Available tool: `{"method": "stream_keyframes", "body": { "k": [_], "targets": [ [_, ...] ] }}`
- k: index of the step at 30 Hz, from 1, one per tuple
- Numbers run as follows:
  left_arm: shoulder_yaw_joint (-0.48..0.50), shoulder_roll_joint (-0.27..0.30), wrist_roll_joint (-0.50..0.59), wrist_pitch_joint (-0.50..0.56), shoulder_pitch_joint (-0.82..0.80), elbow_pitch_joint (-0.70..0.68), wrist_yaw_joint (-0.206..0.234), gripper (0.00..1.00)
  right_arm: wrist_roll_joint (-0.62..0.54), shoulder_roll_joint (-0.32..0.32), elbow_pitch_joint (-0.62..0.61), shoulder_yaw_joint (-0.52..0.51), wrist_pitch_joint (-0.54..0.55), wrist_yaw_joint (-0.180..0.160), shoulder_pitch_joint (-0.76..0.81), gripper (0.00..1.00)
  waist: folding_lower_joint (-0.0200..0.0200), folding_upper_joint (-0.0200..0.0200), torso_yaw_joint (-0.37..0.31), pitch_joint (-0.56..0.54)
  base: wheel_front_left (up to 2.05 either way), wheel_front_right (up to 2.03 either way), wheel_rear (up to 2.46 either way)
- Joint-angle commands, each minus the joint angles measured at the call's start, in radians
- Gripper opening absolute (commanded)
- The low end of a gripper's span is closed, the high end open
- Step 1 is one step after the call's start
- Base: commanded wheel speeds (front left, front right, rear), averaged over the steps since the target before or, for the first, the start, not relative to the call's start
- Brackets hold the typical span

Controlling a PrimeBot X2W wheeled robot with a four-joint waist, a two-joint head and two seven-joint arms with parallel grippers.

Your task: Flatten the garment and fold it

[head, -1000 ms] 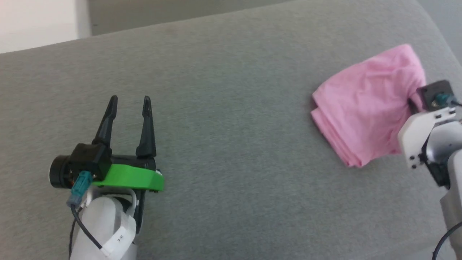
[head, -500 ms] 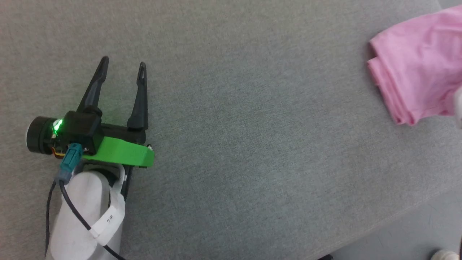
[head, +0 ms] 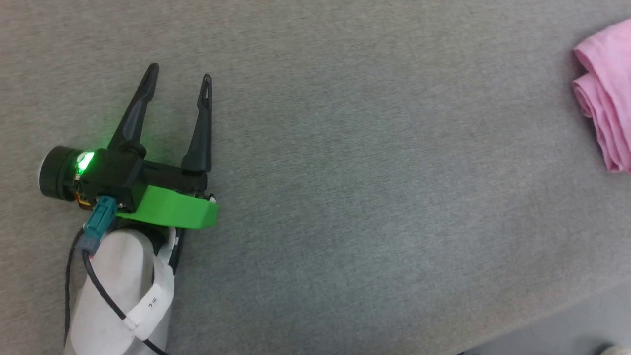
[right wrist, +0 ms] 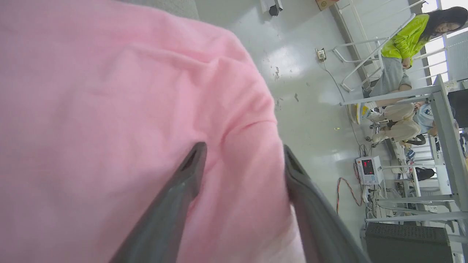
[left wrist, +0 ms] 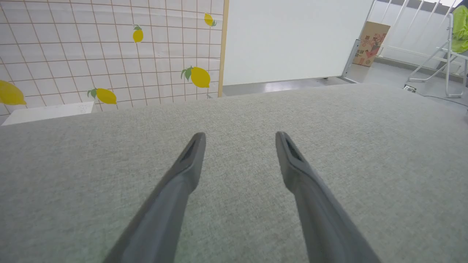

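Grey cloth-covered tabletop (head: pixel 345 222) carries everything

Near, lower left: left tool (head: pixel 180 72) low over tabletop, fingers wide apart, nothing between them, no cloth touched; likely parked aside, ready, while right side works

Farther, right edge of head view: garment (head: pixel 604 113), pink, bunched in stacked folds, well apart from left tool; seems near tabletop edge, floor (right wrist: pixel 303 91) beyond it

Right tool (right wrist: pixel 243 146) at garment, fingers spread, pink cloth between and beneath, not clamped; contact unclear; bundle reads as folded, hardly flat
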Motion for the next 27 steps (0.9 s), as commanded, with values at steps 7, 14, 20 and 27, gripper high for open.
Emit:
{"method": "stream_keyframes", "body": {
  "k": [7, 14, 20, 27],
  "targets": [
    [-0.006, -0.041, -0.031, -0.056, 0.029, 0.104, 0.016, 1.00, -0.027, -0.044, 0.043, -0.096, -0.096, -0.002, 0.004, 1.00, -0.0001, -0.0001, 0.076, -0.145, 0.00, 0.00, 0.00],
    [0.005, -0.073, -0.073, -0.080, 0.096, 0.191, 0.030, 1.00, 0.102, -0.042, 0.088, -0.079, -0.258, -0.002, 0.036, 1.00, -0.0001, -0.0001, 0.141, -0.307, 0.00, 0.00, 0.00],
    [0.008, -0.089, -0.094, -0.083, 0.159, 0.220, 0.031, 1.00, 0.280, 0.031, 0.025, 0.062, -0.306, -0.002, 0.109, 1.00, -0.0001, -0.0001, 0.194, -0.412, 0.00, 0.00, 0.00],
    [0.001, -0.106, -0.100, -0.083, 0.208, 0.218, 0.029, 1.00, 0.482, 0.131, -0.297, 0.214, -0.312, -0.002, 0.335, 1.00, -0.0001, -0.0001, 0.256, -0.473, 0.00, 0.00, 0.00]
  ]
}}
